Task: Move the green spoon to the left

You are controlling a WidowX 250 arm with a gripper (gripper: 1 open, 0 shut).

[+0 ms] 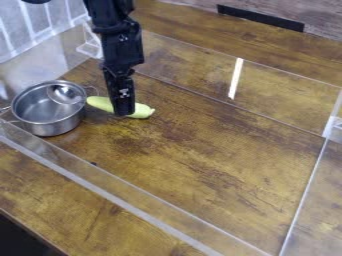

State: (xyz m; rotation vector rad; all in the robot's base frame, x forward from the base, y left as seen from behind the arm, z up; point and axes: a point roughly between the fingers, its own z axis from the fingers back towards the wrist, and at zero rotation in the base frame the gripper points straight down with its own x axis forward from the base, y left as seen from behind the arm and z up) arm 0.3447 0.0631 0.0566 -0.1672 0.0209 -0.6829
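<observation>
1. The black claw (122, 105) is down at the green spoon's handle, to the right of the steel pot as the camera sees it; how far its fingers are open, and whether they have hold of the handle, I cannot tell.
2. The green spoon (99, 102) lies with its metal bowl in the steel pot, over the rim on the right in the view, its yellow-green handle pointing away from the pot and partly hidden by the claw.
3. The steel pot (50, 108), round and shiny with side handles, stands upright on the brown wooden table (221, 150).
4. The black arm (112, 30) reaches in from beyond the pot, at the top of the view.
</observation>
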